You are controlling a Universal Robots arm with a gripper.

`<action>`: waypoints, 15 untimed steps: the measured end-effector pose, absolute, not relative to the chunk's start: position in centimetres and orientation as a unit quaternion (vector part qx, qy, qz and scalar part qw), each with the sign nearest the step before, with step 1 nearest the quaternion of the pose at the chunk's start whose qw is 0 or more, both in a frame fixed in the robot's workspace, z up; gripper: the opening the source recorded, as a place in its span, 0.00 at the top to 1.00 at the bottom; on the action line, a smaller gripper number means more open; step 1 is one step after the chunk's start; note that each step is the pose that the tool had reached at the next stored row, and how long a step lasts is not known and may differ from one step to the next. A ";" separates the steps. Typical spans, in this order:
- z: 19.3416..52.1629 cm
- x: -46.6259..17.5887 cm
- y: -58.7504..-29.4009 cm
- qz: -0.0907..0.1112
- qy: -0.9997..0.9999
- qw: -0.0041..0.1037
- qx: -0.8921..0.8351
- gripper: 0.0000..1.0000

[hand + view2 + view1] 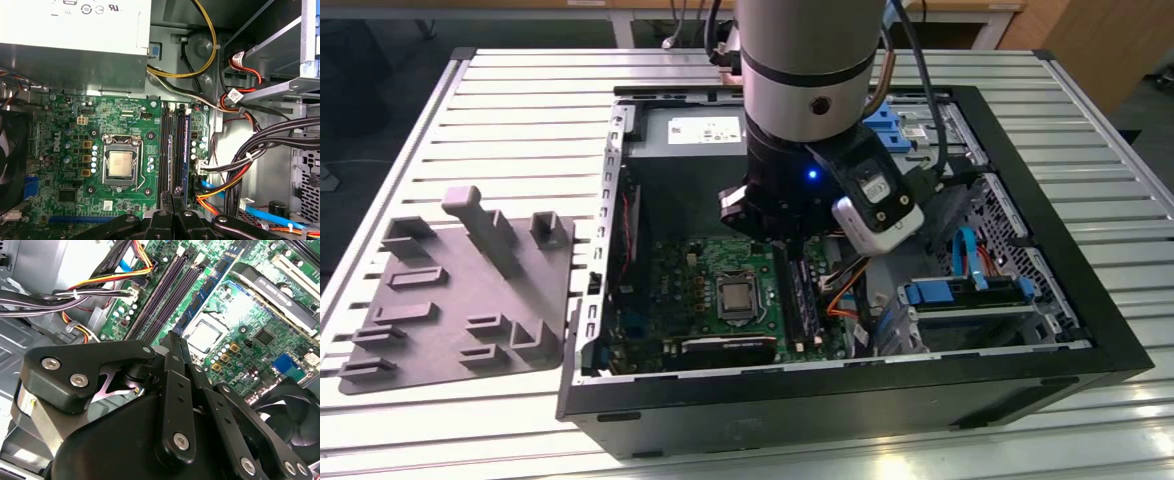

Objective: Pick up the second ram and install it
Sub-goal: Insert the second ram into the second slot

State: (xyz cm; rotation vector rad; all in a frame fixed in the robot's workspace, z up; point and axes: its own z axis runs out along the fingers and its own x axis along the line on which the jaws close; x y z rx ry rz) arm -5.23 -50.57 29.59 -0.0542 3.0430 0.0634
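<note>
- Moulded tray (454,300): pale grey, at 9 o'clock of the computer case in the exterior view. It carries 1 tall post and several low blocks. No dark stick stands or lies in it, so the pick-up is judged done.
- Computer case (1067,330): black, lying open side up. The green motherboard (680,290) sits in its floor, with the occupied processor socket (120,164) at its middle.
- Memory slots (164,150): long black channels at 3 o'clock of the socket in the first wrist view. A bluish stick (186,150) stands in the channel nearest the cable bundle.
- Second ram (795,295): judged to be the dark narrow strip running along the slots directly under the arm, from the pincer towards 6 o'clock in the exterior view. Whether it is pressed fully home or only resting in the channel cannot be told.
- Pincer (176,342): low over the slots, black fingers (172,197) drawn together with no gap. They do not pinch the stick's edge; whether they bear on it is not clear.
- Progress: late stage; seating is unconfirmed.
- Cables (240,165): red, yellow, black and blue, bundled at 3 o'clock of the slots.
- Surface (507,100): ribbed pale metal, bearing the tray and case.
- Room: wooden furniture (1107,40) at 1 o'clock beyond the surface.
</note>
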 end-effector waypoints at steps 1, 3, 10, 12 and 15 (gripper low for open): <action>29.6 -5.2 -50.6 0.021 0.998 0.049 -0.018 0.89; 29.5 -5.2 -50.6 0.021 0.998 0.049 -0.018 0.89; 29.3 -5.2 -50.6 0.021 0.998 0.049 -0.018 0.89; 29.2 -5.2 -50.6 0.021 0.998 0.049 -0.018 0.89; 29.1 -5.2 -50.5 0.021 0.998 0.049 -0.018 0.89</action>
